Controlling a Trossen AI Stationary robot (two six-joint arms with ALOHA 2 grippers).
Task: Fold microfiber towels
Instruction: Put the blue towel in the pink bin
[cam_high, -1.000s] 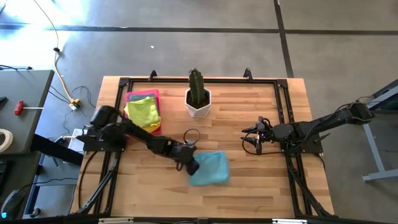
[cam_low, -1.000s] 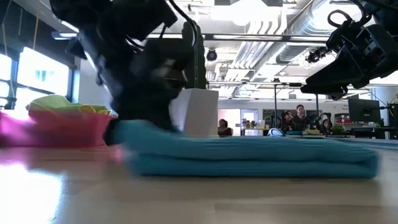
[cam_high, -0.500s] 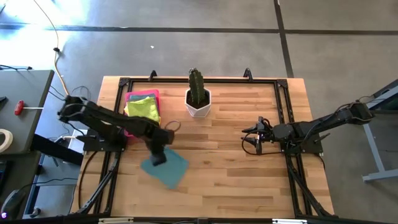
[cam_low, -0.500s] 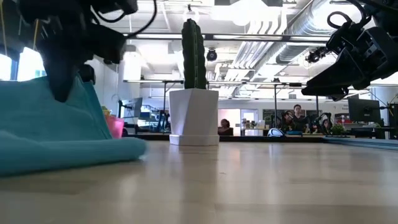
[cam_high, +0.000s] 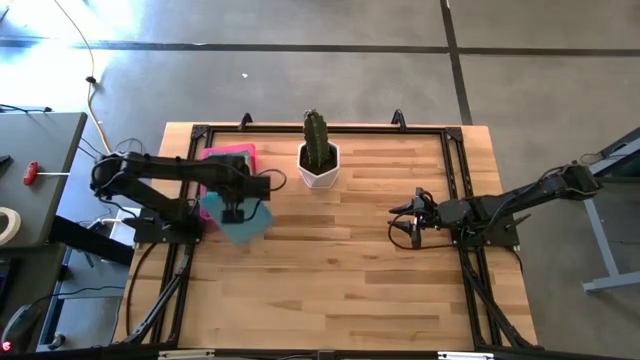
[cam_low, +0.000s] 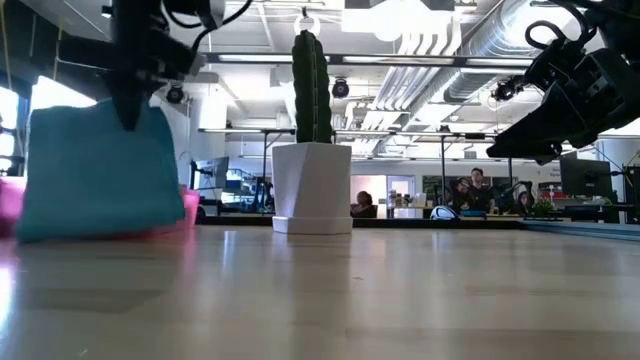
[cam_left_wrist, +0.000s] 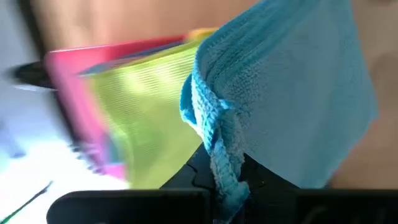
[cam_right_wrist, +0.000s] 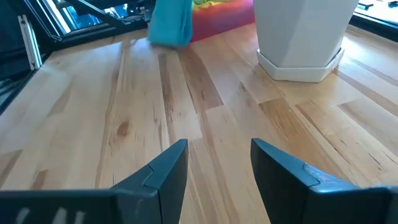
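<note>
High view: folded blue towel (cam_high: 238, 218) carried from mid-surface to pink tray (cam_high: 232, 153) edge, pinched in left fingers (cam_high: 233, 213); right fingers (cam_high: 404, 222) spread, unmoved.

The blue towel (cam_high: 238, 218) covers much of the pink tray (cam_high: 232, 154) from above. In the left wrist view the tray (cam_left_wrist: 68, 106) and lime towel (cam_left_wrist: 146, 112) are blurry. The low view cuts off the tray (cam_low: 8, 205).
</note>
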